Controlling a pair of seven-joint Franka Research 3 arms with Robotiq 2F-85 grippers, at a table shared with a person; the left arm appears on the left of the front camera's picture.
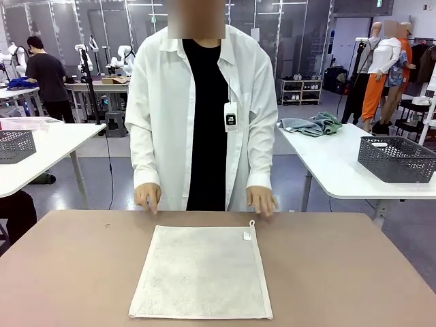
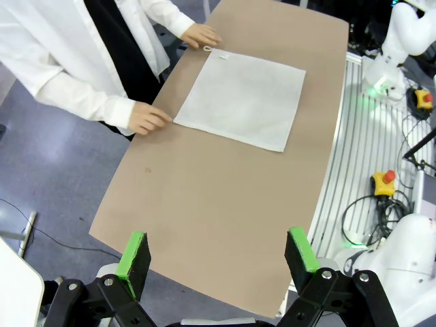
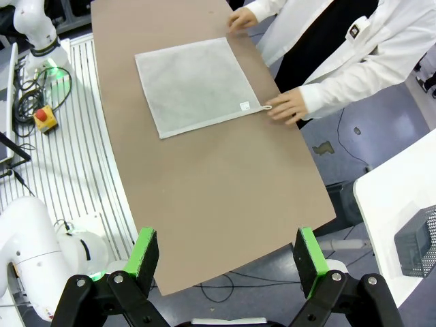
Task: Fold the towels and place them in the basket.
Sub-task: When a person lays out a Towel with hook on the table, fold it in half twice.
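towel (image 1: 201, 272), off-white and opened flat in one layer, lies square in the middle of the brown table (image 1: 68, 272), with its small loop (image 1: 251, 223) and tag (image 1: 246, 236) at a far corner. the person across the table rests one hand (image 1: 148, 196) on the tabletop past one far corner and the other hand (image 1: 261, 201) just beside the loop. well apart from the cloth, the left gripper (image 2: 216, 245) and the right gripper (image 3: 226, 244) hang over the table's opposite ends, each with its jaws spread wide and nothing between them.

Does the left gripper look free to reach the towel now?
Probably yes: the left gripper is open, with bare table between it and the flat towel; the person's hands rest at its far side.
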